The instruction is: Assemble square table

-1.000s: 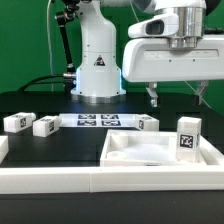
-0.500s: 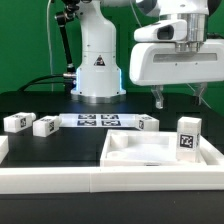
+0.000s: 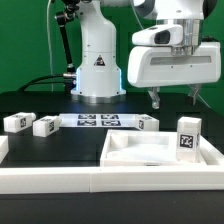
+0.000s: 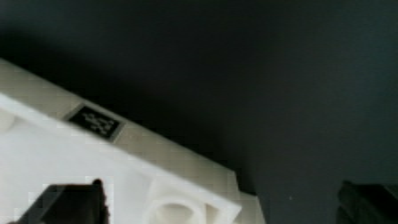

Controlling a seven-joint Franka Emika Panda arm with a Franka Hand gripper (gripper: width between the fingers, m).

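The square table's white slab [image 3: 150,152] lies flat at the exterior view's front right, recessed panels up. One tagged leg [image 3: 188,135] stands upright at its right side. Three more legs lie on the black surface: two on the left [image 3: 16,122] [image 3: 45,125] and one behind the slab [image 3: 148,124]. My gripper [image 3: 175,100] hangs open and empty above the slab's far part. In the wrist view the slab's corner with its edge tag [image 4: 95,122] lies below the gripper [image 4: 222,205]; both dark fingertips [image 4: 71,205] show wide apart.
The marker board [image 3: 97,121] lies flat between the legs in front of the robot base [image 3: 97,65]. A long white rail [image 3: 90,182] borders the black surface along the front. Black cables run behind on the left.
The gripper has shifted a little toward the robot base and turned slightly above the slab, staying open. The slab and legs have not moved.
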